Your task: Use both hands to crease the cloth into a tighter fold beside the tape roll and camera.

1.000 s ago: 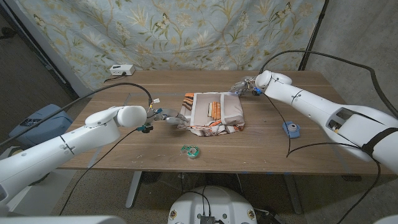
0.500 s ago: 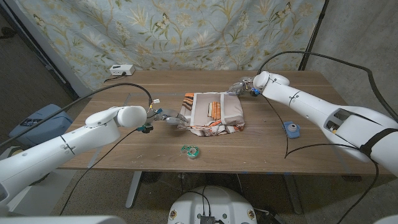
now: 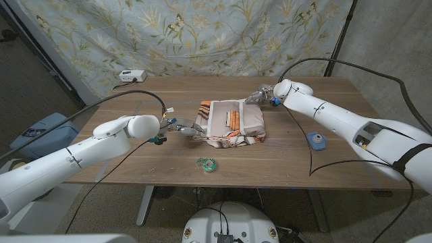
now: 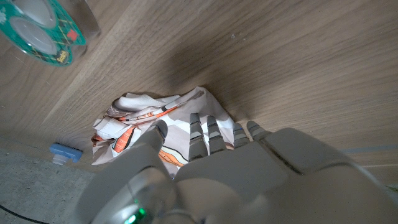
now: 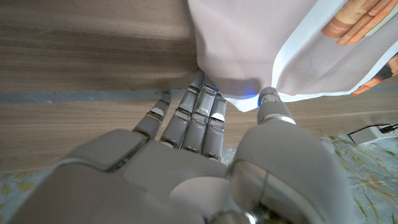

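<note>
Floral blue curtain (image 3: 202,34) behind wooden table (image 3: 135,162); grey floor (image 3: 351,216) beneath.

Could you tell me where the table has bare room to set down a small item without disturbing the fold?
Bare wood lies along the far edge behind the cloth, and at the near right between the tape roll and the blue object. It is crowded around the cloth: the left hand and right hand flank it.
</note>
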You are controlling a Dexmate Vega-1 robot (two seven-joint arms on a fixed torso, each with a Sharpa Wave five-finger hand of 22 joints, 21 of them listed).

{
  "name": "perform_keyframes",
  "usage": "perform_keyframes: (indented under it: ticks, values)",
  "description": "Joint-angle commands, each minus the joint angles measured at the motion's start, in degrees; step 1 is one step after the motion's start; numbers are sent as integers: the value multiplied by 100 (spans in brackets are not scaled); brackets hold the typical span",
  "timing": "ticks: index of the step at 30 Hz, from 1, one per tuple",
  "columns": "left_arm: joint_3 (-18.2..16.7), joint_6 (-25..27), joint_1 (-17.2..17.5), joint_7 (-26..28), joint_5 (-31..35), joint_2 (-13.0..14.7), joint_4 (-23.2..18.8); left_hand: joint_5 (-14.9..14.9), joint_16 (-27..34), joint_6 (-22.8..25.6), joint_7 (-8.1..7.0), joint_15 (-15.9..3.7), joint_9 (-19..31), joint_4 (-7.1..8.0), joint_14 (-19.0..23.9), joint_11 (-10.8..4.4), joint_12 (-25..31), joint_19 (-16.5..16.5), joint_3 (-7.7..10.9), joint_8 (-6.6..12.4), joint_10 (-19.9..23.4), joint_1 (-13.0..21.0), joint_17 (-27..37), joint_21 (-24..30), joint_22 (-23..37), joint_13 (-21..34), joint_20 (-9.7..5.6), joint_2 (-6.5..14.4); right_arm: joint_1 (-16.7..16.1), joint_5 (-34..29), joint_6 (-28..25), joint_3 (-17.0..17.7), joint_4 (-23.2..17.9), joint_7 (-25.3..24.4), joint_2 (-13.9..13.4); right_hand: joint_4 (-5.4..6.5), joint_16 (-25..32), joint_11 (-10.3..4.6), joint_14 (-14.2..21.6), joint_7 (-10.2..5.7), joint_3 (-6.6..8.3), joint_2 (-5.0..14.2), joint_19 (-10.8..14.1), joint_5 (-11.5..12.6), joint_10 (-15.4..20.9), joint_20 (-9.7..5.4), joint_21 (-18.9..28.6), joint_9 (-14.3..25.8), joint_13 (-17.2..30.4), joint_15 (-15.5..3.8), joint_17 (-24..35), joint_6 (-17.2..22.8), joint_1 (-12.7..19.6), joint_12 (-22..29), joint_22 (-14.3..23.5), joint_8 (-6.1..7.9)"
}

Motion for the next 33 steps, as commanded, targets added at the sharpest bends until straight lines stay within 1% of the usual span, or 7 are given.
perform_keyframes:
  ticks: [1, 6, 9, 12, 18, 24, 33]
  values:
    - [-17, 31, 56, -12, 27, 44, -93, -10, 12, 29, -34, 20, 19, -18, 41, -8, -8, -40, 28, 8, 8, 42, 7, 32, 15, 19, -12, 38, -182, 19, -120, 58, -150, -417, 38, -42, 129, -68, 166, -57, 20, 21, 645, 32, 141, -211, 65, 53, 132, -689, 111, 228, 192, 181, 52, 89]
    - [-15, -3, 71, -18, 22, 44, -107, -9, 12, 22, -30, 26, 20, -22, 43, 4, -12, -40, 31, 5, -1, 45, 7, 34, 15, 20, -3, 39, -216, -12, -155, 42, -212, -538, 58, -17, 284, -171, 327, -128, -2, 41, 761, 17, 394, -269, 74, 79, 131, -812, 265, 455, 351, 320, 55, 169]
    - [-13, 29, 84, -7, 32, 29, -121, -9, 11, 21, -30, 28, 20, -24, 42, 1, -12, -40, 32, 4, -1, 47, 8, 35, 15, 20, 0, 39, -239, -37, -197, 46, -281, -620, 51, -35, 399, -230, 482, -168, 5, 60, 820, 14, 512, -303, 74, 86, 125, -876, 358, 620, 498, 384, 56, 226]
    - [-16, -11, 93, 0, 22, 32, -114, -9, 10, 33, -52, 13, 21, -31, 44, -8, -14, -39, 33, 8, -6, 51, 8, 38, 14, 21, -17, 33, -235, -68, -255, 27, -349, -639, 38, -45, 455, -270, 520, -207, 2, 57, 856, 9, 597, -331, 73, 99, 116, -900, 429, 739, 605, 424, 57, 274]
    - [-26, 4, 128, 31, 28, 34, -141, -8, 11, 22, -38, 25, 23, -43, 49, 16, -21, -43, 38, 2, -28, 60, 9, 41, 13, 22, 4, 35, -253, -134, -435, -4, -600, -666, -19, -60, 504, -306, 514, -231, 13, 68, 860, 10, 660, -343, 57, 87, 85, -915, 522, 814, 776, 444, 59, 289]
    - [-21, -17, 146, 35, 28, 29, -146, -9, 11, 47, -63, 2, 23, -60, 52, -23, -19, -39, 38, 9, -26, 70, 10, 47, 12, 22, -37, 26, -271, -244, -568, -44, -902, -691, -109, -62, 521, -311, 467, -253, 14, 69, 854, 7, 684, -342, 44, 79, 62, -920, 591, 862, 899, 451, 60, 297]
    - [-23, -61, 152, 68, 43, 17, -110, -6, 8, 31, -48, 16, 25, -81, 47, 12, -23, -56, 47, 0, -46, 91, 11, 47, 11, 23, -5, 40, -258, -355, -734, -83, -1127, -717, -141, -55, 553, -347, 473, -282, 20, 78, 852, 3, 771, -343, 32, 79, 29, -926, 668, 950, 1061, 477, 61, 326]
